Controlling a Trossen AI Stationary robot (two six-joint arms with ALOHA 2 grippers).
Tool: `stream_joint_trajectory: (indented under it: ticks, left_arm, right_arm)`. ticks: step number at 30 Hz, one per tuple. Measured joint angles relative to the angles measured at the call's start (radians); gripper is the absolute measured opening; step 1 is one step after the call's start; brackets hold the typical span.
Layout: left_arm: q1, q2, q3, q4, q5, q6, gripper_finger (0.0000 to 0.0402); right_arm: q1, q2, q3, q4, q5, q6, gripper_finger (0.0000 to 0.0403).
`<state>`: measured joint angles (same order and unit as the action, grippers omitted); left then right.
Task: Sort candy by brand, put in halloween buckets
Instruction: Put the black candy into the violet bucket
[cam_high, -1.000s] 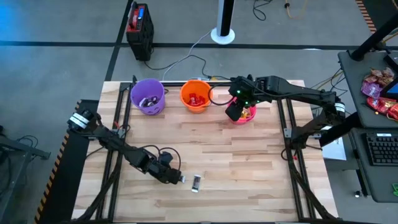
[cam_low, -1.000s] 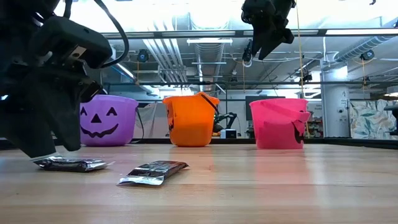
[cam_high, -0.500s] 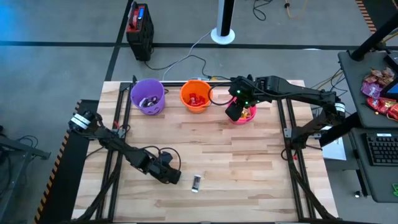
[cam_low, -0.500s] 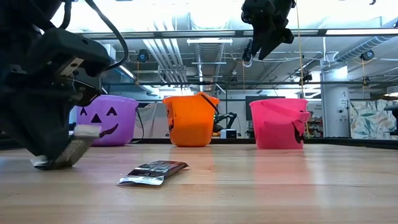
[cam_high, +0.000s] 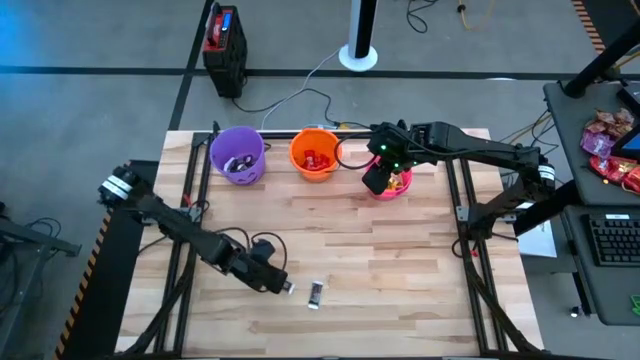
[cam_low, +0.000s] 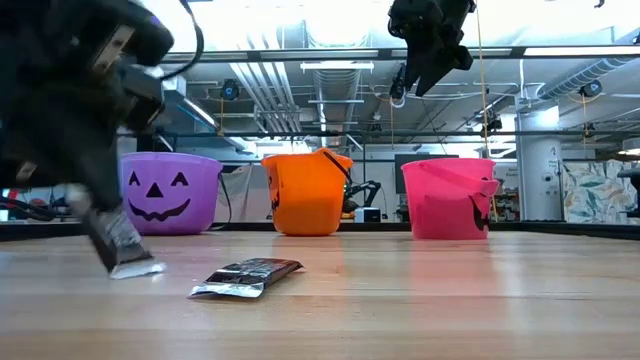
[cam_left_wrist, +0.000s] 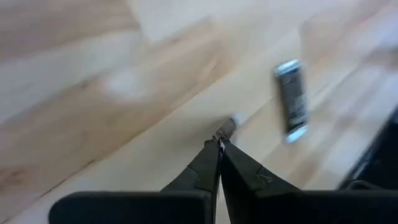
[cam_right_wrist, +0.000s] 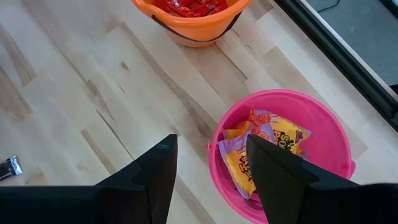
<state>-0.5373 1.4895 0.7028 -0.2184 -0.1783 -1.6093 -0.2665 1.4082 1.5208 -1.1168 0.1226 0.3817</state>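
My left claw (cam_low: 105, 235) pinches one dark candy bar (cam_low: 125, 250) by its end, tilted, low over the near left of the desk (cam_high: 400, 270). A second dark bar (cam_high: 317, 293) lies just right of it. My right claw (cam_right_wrist: 208, 168) hangs spread above the pink bucket (cam_right_wrist: 283, 109) of yellow packets (cam_right_wrist: 267, 146).

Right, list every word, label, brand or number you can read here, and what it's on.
No text reads clearly in any view.
Yellow packets in the pink bucket: printed lettering, too blurred to read.
Dark bar on the table: wrapper print too small.
Purple bucket: a jack-o'-lantern face, no words.
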Motion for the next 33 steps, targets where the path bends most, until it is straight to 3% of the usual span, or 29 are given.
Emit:
stream_joint_trajectory:
  ticks: [13,18,21,27,30,33]
  left_arm:
    - [0.004,-0.266,0.002,-0.16,-0.187,0.001,0.0]
    - [0.008,-0.357,0.022,-0.184,-0.42,0.024,0.0]
    - [0.048,-0.414,0.082,-0.338,-0.565,0.03,0.0]
    - [0.274,-0.452,0.322,-0.812,-0.639,0.192,0.0]
    - [0.468,-0.451,0.443,-0.973,-0.611,0.397,0.0]
    - [0.706,-0.452,0.521,-1.003,-0.55,0.676,0.0]
  right_arm:
    - [0.0,0.0,0.0,0.0,0.0,0.0,0.0185]
    - [0.0,0.0,0.0,0.0,0.0,0.001,0.0185]
    - [0.0,0.0,0.0,0.001,0.0,0.003,0.0185]
    - [0.0,0.0,0.0,0.009,0.0,0.012,0.0185]
    - [0.0,0.0,0.0,0.025,0.001,0.012,0.0185]
    - [0.0,0.0,0.0,0.041,0.001,0.012,0.0185]
